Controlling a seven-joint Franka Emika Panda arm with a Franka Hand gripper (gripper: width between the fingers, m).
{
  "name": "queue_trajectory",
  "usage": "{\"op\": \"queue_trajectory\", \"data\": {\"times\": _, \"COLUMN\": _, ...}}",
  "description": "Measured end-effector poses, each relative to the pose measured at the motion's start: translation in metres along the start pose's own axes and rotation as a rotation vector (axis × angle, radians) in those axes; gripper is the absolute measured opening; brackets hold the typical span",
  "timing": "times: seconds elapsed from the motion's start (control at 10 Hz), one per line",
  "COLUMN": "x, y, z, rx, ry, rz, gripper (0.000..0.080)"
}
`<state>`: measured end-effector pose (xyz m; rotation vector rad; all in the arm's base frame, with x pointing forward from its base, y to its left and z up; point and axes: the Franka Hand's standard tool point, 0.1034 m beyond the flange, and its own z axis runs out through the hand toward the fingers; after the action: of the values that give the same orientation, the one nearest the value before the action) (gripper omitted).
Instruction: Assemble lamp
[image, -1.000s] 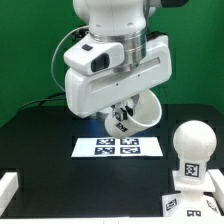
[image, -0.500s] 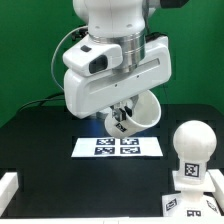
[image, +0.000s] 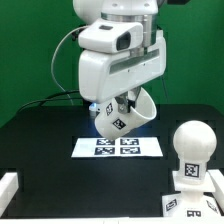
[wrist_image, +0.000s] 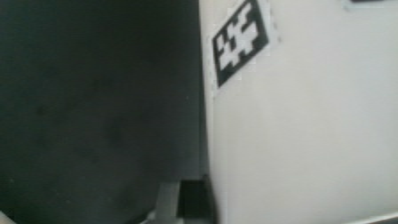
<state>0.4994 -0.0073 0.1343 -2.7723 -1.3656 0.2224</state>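
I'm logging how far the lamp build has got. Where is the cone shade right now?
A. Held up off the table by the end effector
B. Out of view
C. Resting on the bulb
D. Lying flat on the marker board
A: the shade hangs tilted under the end effector, above the marker board, while the bulb stands bare on the base.

Exterior view: bright, even overhead lighting; white arm (image: 118, 60) and bulb (image: 192, 142) near overexposed, detail washed out on their tops. Black table (image: 40, 150) matte, no glare; a soft shadow under the shade (image: 125, 113) falls toward the marker board (image: 118, 146). Low resolution, slightly soft throughout. Wrist view: dim, slightly soft, close-range; tag (wrist_image: 238, 42) pattern still clear, dark half almost featureless.
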Motion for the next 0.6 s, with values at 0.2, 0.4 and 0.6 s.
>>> {"op": "queue_trajectory", "data": {"times": 0.2, "x": -0.001, "y": 0.0, "z": 0.001, "rx": 0.0, "ry": -0.001, "rz": -0.054, "gripper": 0.0041}}
{"op": "queue_trajectory", "data": {"times": 0.4, "x": -0.012, "y": 0.007, "z": 0.001, "rx": -0.003, "ry": 0.006, "rz": -0.383, "gripper": 0.0041}}
{"op": "queue_trajectory", "data": {"times": 0.6, "x": -0.027, "y": 0.018, "z": -0.006, "rx": -0.006, "ry": 0.02, "rz": -0.759, "gripper": 0.0041}}
